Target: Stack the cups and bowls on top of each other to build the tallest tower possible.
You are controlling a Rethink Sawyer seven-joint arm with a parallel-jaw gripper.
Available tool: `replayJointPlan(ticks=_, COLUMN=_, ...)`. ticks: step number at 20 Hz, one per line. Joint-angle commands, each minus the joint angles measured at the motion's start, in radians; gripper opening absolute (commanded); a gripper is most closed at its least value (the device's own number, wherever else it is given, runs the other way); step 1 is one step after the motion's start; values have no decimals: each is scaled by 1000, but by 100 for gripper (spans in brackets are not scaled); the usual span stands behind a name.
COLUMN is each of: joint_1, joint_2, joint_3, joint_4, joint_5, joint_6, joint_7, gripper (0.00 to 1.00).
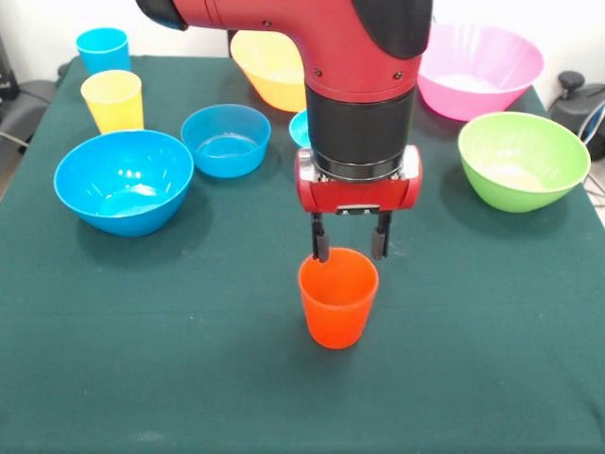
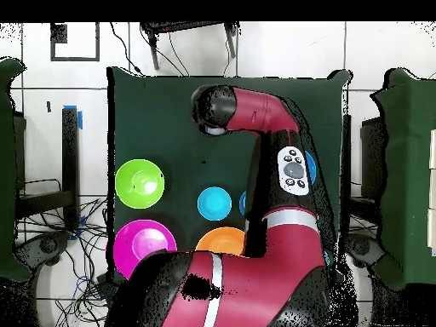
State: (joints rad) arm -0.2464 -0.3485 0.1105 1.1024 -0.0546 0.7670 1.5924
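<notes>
The orange-red cup (image 1: 337, 298) stands upright at the middle of the table. My gripper (image 1: 351, 251) hangs straight above it, open, with its fingertips (image 1: 321, 250) at the cup's far rim; I cannot tell if they touch it. The sky blue cup (image 1: 103, 49) and yellow cup (image 1: 113, 99) stand at the far left. The bowls all stand apart, with no stack: yellow-orange (image 1: 269, 68), pink (image 1: 477, 68), green (image 1: 523, 159), medium blue (image 1: 124, 180), small blue (image 1: 226, 139), and another small blue (image 1: 299, 128) half hidden behind the arm. In the overhead view the arm (image 2: 255, 115) hides the gripper and the cup.
The dark green table (image 1: 473, 359) carries everything. The overhead view shows the green bowl (image 2: 140, 182), the pink bowl (image 2: 144, 243), a small blue bowl (image 2: 215, 203) and the yellow-orange bowl (image 2: 223, 240) near my base. Cables and stands lie round the table.
</notes>
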Motion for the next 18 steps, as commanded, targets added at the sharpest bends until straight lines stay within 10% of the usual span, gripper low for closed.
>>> replayJointPlan(ticks=1, joint_1=11, joint_2=21, joint_3=79, joint_4=46, joint_5=-27, joint_6=26, joint_7=-10, gripper=100)
replayJointPlan(ticks=18, joint_1=-39, joint_2=-39, joint_3=108, joint_4=100, joint_5=-16, joint_6=70, joint_7=-69, gripper=100)
